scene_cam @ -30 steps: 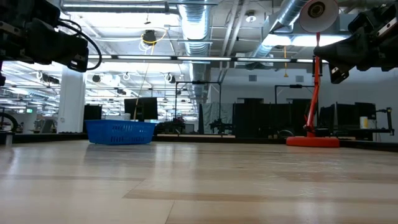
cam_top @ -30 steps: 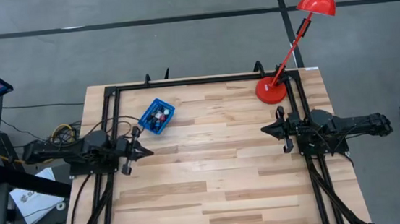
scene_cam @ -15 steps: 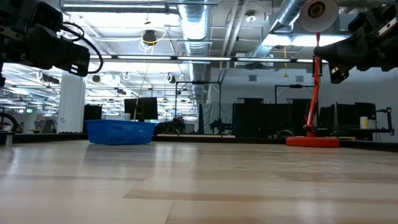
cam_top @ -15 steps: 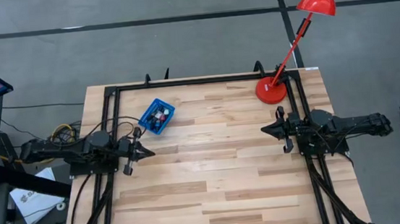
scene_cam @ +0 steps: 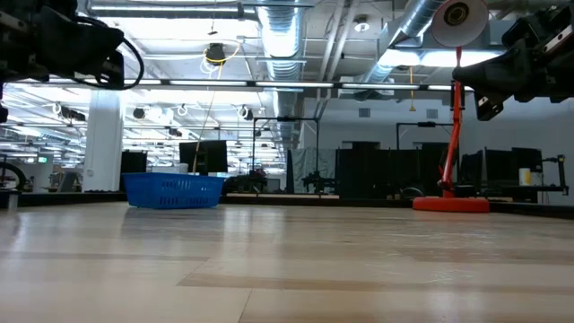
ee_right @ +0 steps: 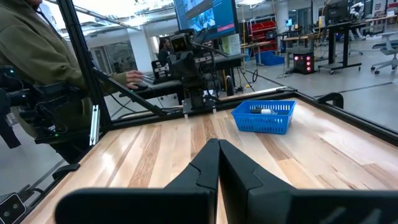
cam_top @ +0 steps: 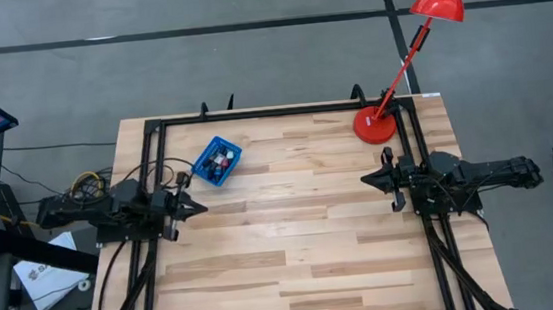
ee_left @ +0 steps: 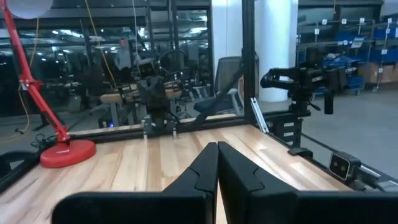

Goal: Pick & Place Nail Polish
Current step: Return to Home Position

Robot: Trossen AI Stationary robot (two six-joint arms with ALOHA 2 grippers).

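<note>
Glass, tiny and glinting: the nail polish (cam_top: 219, 161) lies heaped inside the blue bin (cam_top: 204, 153), which sits on the far left part of the wooden table (cam_top: 303, 233). From above I can make out dark caps and a spot of pink and white among them, but not a count. I see no bottle out on the boards, so the gathering looks done.

I'd judge these bottles light and stiff, with smooth, slippery sides, and likely to chip if knocked together. If one had to come out again, the body just under the cap looks the safest place to pinch, squarely and gently, since the cap is slim and the pile would shift.

The left gripper (cam_top: 199, 204) hangs just near of the bin, off to the left side of the table, above the wood. Its own camera shows its fingers (ee_left: 202, 171) pressed together with nothing between them. The right gripper (cam_top: 364, 179) waits well apart on the right side, equally pinched closed and empty (ee_right: 219, 144).

Beyond it, at the far right corner, stands a red lamp (cam_top: 372, 124). A person in an olive sleeve (ee_right: 37, 50) stands past the table's left edge.
</note>
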